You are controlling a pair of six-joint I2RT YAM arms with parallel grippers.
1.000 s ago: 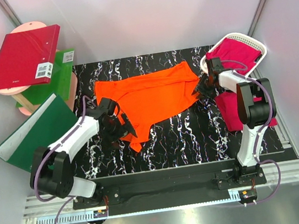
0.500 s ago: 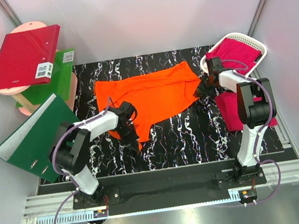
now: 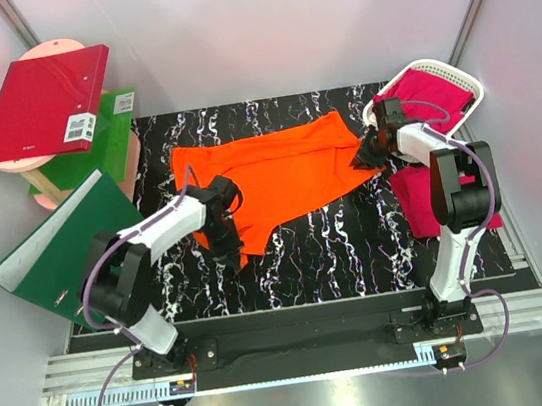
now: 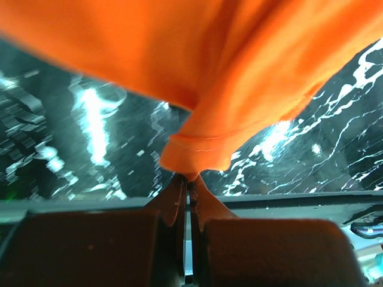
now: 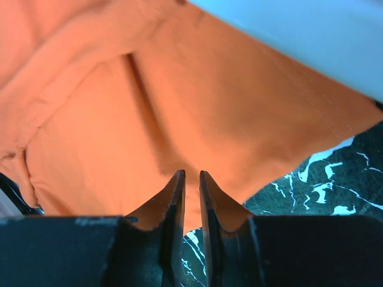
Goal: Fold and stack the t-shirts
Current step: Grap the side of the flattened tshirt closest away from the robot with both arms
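The bright orange t-shirt (image 3: 277, 172) lies spread on the black marbled table (image 3: 337, 244). My left gripper (image 3: 229, 247) is at its near left corner, shut on a pinch of the hem (image 4: 191, 158); the jaws meet at the cloth (image 4: 190, 176). At the shirt's right edge, my right gripper (image 3: 364, 157) has its fingers drawn to a narrow slit (image 5: 191, 173), with a crease of the orange cloth (image 5: 119, 119) running into the tips. One magenta-pink t-shirt (image 3: 427, 92) fills the white basket (image 3: 473, 86). Another (image 3: 414, 201) lies on the table by the right arm.
A red ring binder (image 3: 40, 104) rests on a pink round stand (image 3: 46, 194) at the back left, with a green binder (image 3: 101, 144) under it. A second green binder (image 3: 60, 248) leans at the table's left edge. Walls close in on both sides.
My left gripper moved in onto the shirt's near left corner and shut on the hem. My right gripper's fingers narrowed at the shirt's right edge.
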